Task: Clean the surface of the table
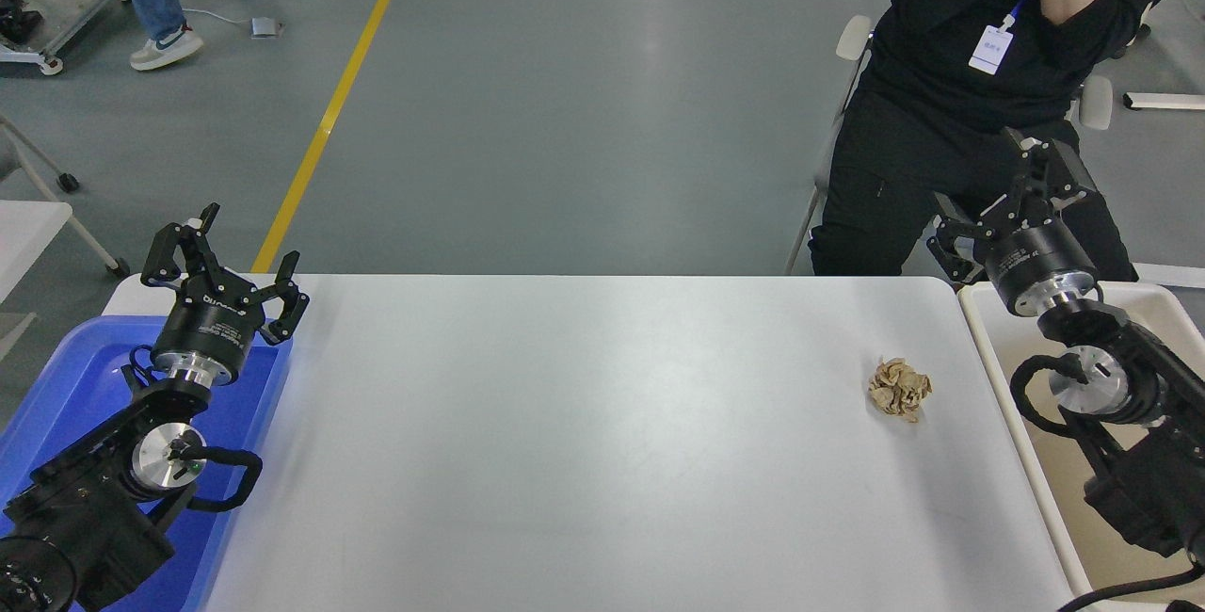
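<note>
White table (584, 442) fills lower middle of view; paper wad (900, 388) lies near its right edge, beside beige bin (998, 377). Right claw (1012, 217), spread, empty, hangs above bin's far corner; wad sits down-left of it. Left claw (221, 259) parked far off, spread.

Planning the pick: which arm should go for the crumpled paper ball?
Right. The right gripper hangs open above the beige bin, just beside the crumpled paper ball. The left gripper sits over the blue tray, across the whole table surface.
</note>
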You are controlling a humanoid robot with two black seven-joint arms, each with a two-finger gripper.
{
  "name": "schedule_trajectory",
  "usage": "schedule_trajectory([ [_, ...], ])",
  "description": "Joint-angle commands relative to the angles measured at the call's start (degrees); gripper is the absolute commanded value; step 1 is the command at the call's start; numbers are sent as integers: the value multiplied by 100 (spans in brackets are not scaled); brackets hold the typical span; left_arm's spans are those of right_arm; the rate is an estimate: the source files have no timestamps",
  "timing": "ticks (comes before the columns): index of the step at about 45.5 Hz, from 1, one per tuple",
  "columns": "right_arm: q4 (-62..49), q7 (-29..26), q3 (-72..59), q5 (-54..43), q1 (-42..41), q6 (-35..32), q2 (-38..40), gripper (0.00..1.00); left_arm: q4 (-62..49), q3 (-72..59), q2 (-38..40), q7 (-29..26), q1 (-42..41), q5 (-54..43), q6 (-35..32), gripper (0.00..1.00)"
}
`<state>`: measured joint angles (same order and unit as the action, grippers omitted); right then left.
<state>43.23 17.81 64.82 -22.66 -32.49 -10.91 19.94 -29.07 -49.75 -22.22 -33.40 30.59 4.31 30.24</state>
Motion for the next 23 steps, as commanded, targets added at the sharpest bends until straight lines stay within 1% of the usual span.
schedule_trajectory([
  [1, -17, 73, -14, -1, 120, -25, -43, 99, -2, 0, -1, 0, 0, 0, 0, 100],
  [15, -70, 73, -84, 7, -11, 10, 19, 99, -2, 0, -1, 0, 0, 0, 0, 100],
  [23, -70, 73, -110, 34, -64, 19, 265, 99, -2, 0, -1, 0, 0, 0, 0, 100],
])
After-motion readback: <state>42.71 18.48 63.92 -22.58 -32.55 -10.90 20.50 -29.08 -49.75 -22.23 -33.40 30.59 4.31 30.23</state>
